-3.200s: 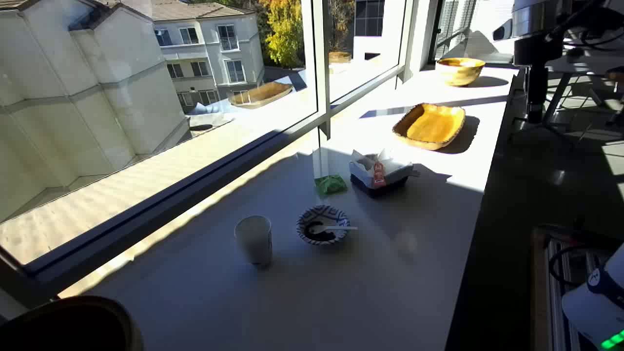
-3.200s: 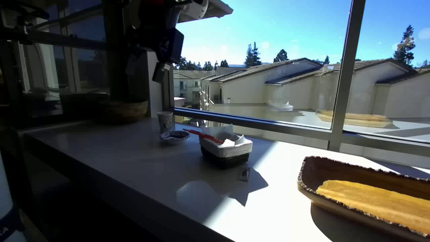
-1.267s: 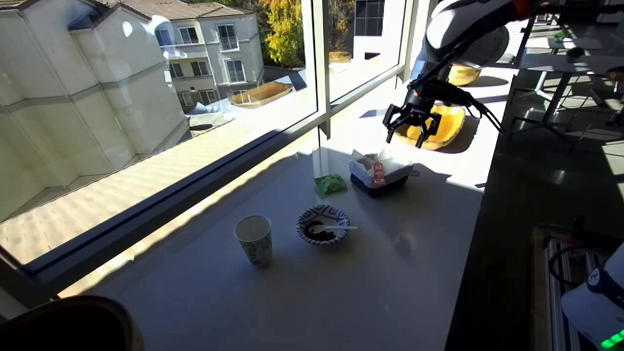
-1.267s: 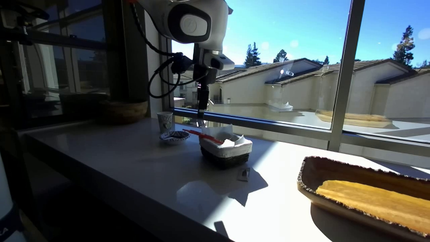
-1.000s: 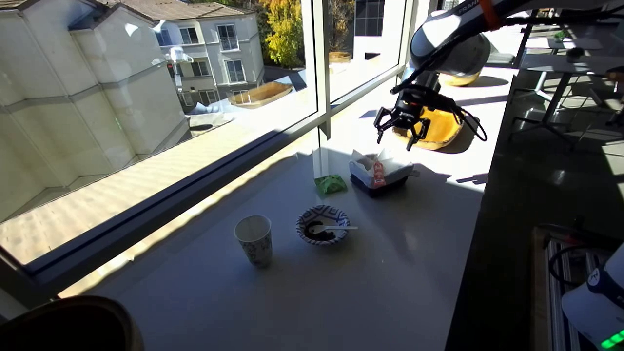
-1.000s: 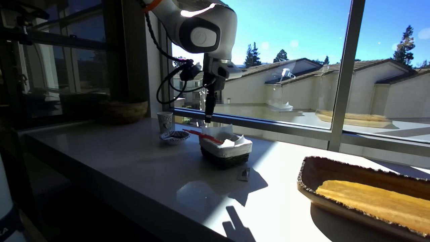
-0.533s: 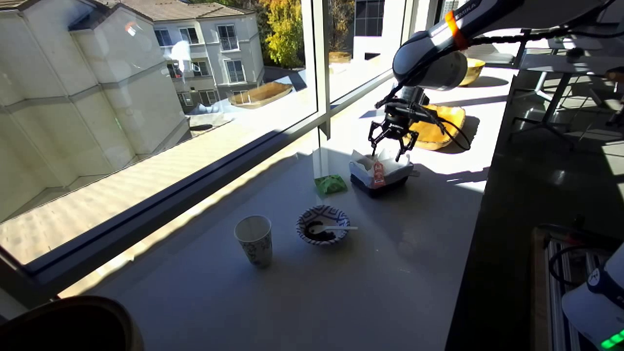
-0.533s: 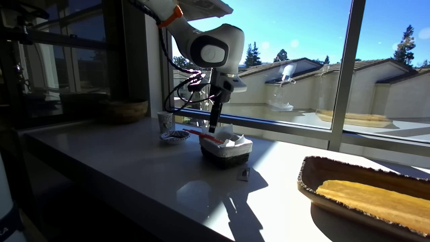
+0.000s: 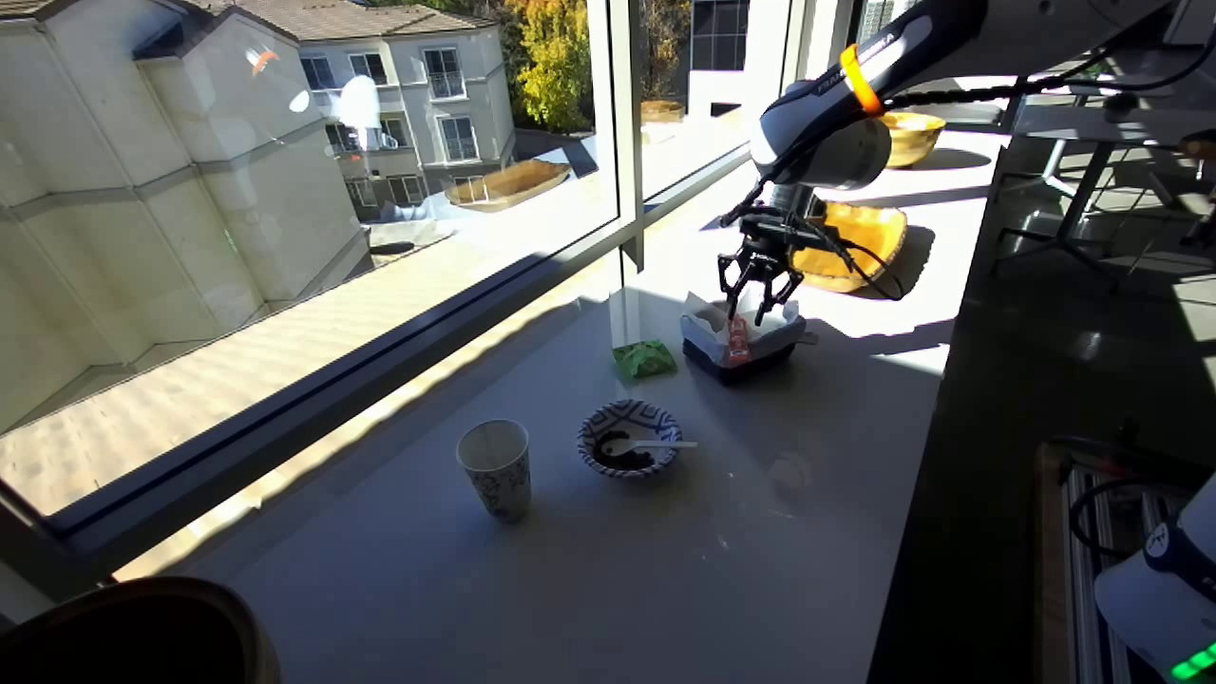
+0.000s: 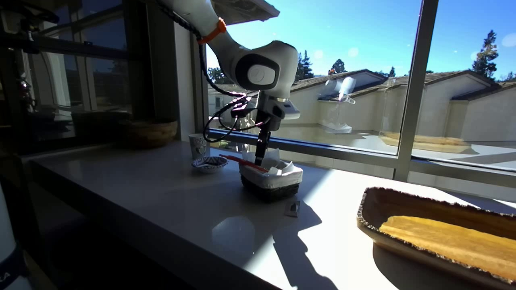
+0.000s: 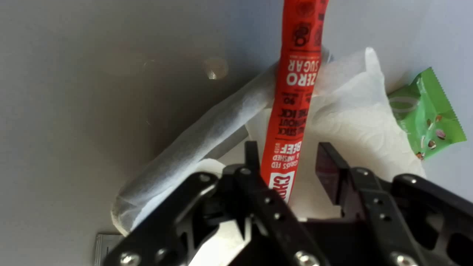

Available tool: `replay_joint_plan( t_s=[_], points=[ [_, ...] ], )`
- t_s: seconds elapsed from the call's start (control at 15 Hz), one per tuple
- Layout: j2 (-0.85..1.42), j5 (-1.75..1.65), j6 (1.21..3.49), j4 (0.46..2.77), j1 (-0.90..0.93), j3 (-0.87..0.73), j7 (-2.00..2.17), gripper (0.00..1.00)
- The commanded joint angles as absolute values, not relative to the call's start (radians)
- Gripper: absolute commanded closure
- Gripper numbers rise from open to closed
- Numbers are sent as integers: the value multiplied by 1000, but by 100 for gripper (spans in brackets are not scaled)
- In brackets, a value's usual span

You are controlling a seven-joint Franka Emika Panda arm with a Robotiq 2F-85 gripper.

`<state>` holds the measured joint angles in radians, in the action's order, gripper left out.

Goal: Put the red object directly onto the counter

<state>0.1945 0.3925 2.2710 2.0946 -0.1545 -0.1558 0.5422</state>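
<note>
The red object (image 11: 292, 99), a slim flat stick packet with white lettering, leans over the rim of the paper-lined basket (image 10: 270, 191). In both exterior views, one end of it sticks out beyond the liner. My gripper (image 9: 746, 315) points down into the basket from above. In the wrist view the gripper (image 11: 291, 159) is open but partly narrowed, its fingers on either side of the packet's lower part. The left finger (image 11: 252, 157) sits close to the packet; a clear gap separates the right pad (image 11: 329, 173) from it. The pale counter (image 9: 608, 589) lies below everything.
A green packet (image 9: 645, 359) lies beside the basket. Nearer are a patterned bowl (image 9: 630, 439) with a spoon and a paper cup (image 9: 496, 470). A yellow-orange tray (image 10: 443, 241) and a small flat packet (image 10: 292, 209) lie past the basket. The window frame (image 9: 532, 285) borders the counter.
The arm has swung in over the counter and come down to the basket. My gripper's fingers have drawn closer together around the red object. The red object itself stays in place.
</note>
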Motion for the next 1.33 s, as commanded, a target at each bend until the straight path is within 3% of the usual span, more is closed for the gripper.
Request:
replay_joint_plan(
  t_s=[0.0,0.07,0.27,0.4,0.47,0.6,0.87,1.27],
  points=[
    [233,393,2275,2075,-148,-159,557,63],
    [239,393,2280,2076,-147,-160,558,68],
    [255,396,2286,2078,-146,-157,546,61],
    [262,393,2290,2079,-143,-157,544,68],
    [254,394,2289,2083,-143,-156,538,90],
    [244,396,2285,2080,-144,-156,531,100],
    [229,380,2277,2085,-141,-160,531,96],
    [-14,318,2082,2179,-138,-148,429,96]
  ],
)
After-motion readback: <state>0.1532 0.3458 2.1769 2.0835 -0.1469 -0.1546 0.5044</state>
